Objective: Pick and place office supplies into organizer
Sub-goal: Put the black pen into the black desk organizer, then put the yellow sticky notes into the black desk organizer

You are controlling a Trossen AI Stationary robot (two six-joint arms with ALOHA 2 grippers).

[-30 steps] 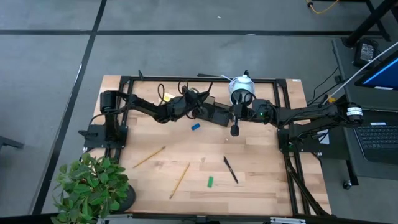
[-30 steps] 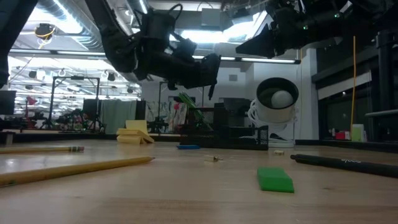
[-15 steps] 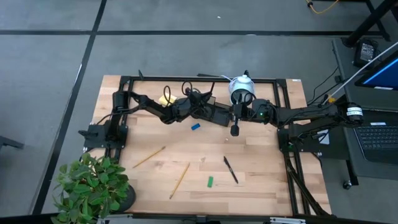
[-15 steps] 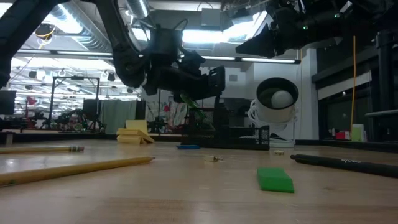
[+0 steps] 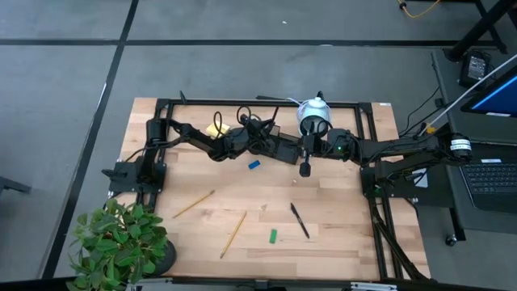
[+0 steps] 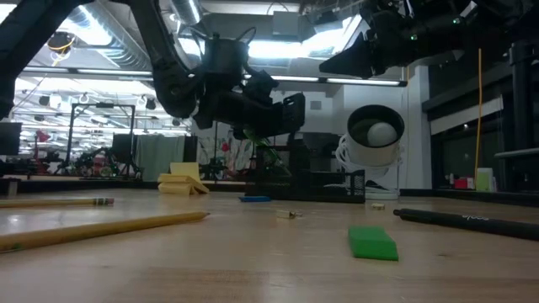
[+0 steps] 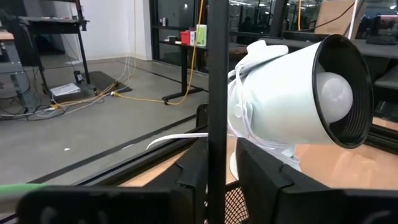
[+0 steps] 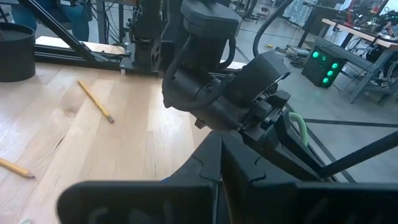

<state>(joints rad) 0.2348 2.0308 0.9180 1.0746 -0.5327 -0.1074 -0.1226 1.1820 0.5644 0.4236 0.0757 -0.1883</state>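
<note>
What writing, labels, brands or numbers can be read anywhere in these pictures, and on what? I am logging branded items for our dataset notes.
None can be read.
Black pen: a faint pale mark on the barrel in the low view, too small to read.
Laptop screen beside the table in the high view: blue, too small to read.
White round device, organizer, yellow sticky-note pad: no text visible.

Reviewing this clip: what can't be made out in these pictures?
- Small black boxy desk organizer: its inside is hidden in the high view by the left arm, so its contents are unknown.
- Left pincer: its grip is unclear; a green piece shows beside it.
- Green-handled scissors: mostly hidden behind the arm in the low view.
</note>
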